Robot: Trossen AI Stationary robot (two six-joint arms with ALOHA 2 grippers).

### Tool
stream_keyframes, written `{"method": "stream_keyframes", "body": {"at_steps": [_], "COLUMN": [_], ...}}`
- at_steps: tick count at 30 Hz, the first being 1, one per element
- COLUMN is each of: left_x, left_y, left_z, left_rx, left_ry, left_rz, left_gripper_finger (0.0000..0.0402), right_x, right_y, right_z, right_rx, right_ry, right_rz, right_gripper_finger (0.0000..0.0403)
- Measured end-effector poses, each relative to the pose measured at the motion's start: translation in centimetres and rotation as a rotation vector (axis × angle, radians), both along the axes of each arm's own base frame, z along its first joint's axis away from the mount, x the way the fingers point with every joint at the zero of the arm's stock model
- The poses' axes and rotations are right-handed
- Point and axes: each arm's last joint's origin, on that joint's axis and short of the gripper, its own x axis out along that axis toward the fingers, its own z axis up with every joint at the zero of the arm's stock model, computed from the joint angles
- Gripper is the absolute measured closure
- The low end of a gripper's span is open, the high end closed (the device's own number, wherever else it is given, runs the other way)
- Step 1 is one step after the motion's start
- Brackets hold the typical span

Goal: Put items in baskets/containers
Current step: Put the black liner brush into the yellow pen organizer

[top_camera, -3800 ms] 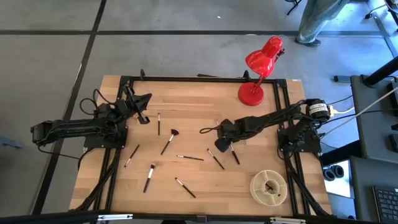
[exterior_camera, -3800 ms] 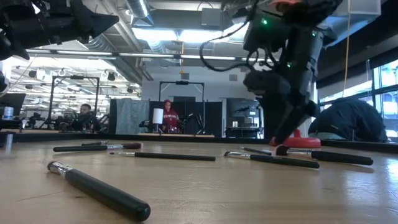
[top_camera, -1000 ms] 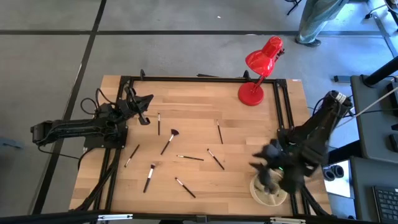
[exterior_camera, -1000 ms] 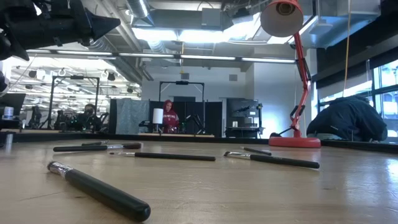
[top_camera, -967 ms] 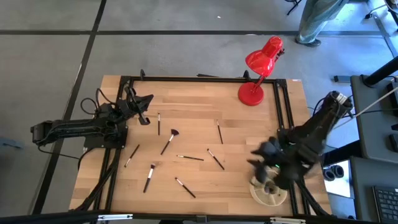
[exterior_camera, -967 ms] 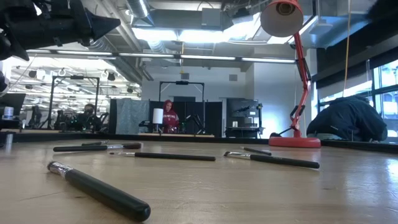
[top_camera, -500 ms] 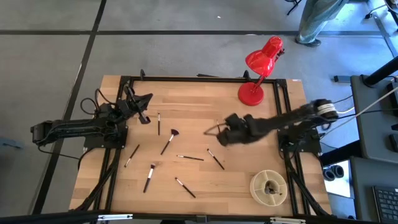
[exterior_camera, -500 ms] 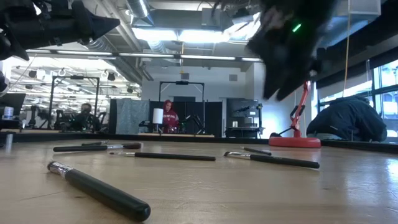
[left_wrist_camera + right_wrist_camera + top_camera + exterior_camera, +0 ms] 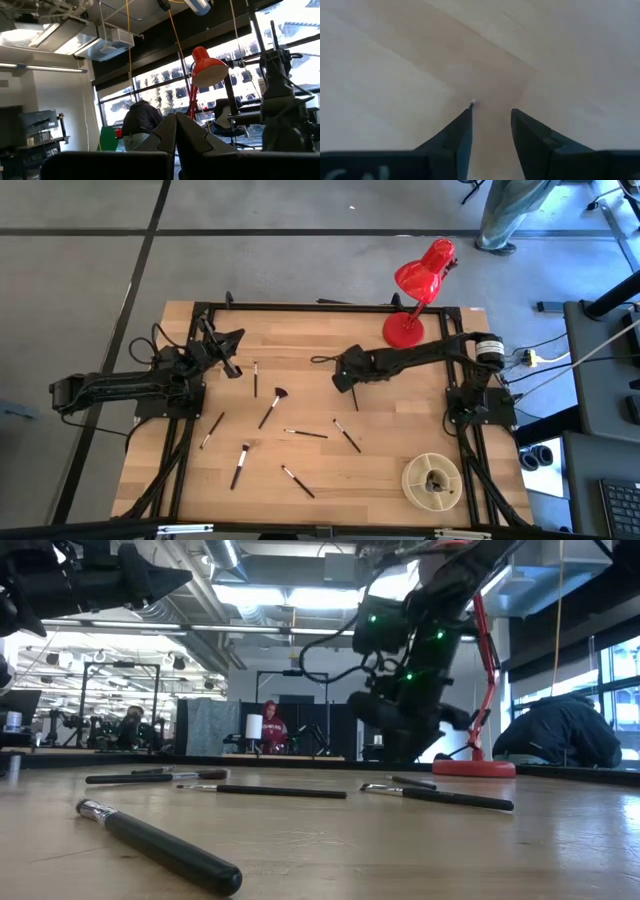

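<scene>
Several thin dark makeup brushes lie flat on the wooden table: one brush (image 9: 353,394) near the middle, a fan-headed brush (image 9: 272,405), and others (image 9: 347,435) (image 9: 240,465). The low view shows the nearest brush (image 9: 160,850) along its length. The cream divided dish (image 9: 432,480) rests on the table by the near right corner, with dark things inside. My right gripper (image 9: 343,379) (image 9: 490,112) is open, low over the wood by the far end of the middle brush, which the right wrist view does not show. My left gripper (image 9: 240,337) (image 9: 176,120) is shut, raised at the far left.
A red desk lamp (image 9: 415,290) stands on its round base at the far right edge, close behind my right arm. Black rails (image 9: 300,307) frame the table. Bare wood lies between the scattered brushes and the dish. People show in the room beyond.
My right gripper has left its place above the dish, swung toward the table's far left across the middle, and come down low by the middle brush. The brushes on the table lie as before.
</scene>
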Motion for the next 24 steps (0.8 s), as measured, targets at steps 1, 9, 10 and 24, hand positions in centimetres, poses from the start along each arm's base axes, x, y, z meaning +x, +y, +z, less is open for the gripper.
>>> {"method": "stream_keyframes", "body": {"at_steps": [1,9,10,24], "left_x": [0.0,0.0,0.0,0.0], "left_y": [0.0,0.0,0.0,0.0], "left_z": [0.0,0.0,0.0,0.0], "left_rx": [0.004,0.012,0.012,0.013], "left_ry": [0.002,0.008,0.007,0.005], "left_rz": [0.003,0.008,0.008,0.008], "left_gripper_finger": [0.0394,0.0397,0.0397,0.0397], "right_x": [0.1,0.9,0.9,1.3], "right_y": [-0.2,-0.6,-0.6,-0.8], "right_z": [-0.1,0.1,0.1,-2.2], "right_rx": [0.005,0.019,0.019,0.031], "right_ry": [-0.007,-0.085,-0.082,-0.025], "right_rz": [0.004,0.05,0.049,0.028], "right_gripper_finger": [0.0273,0.0283,0.0285,0.0323]}}
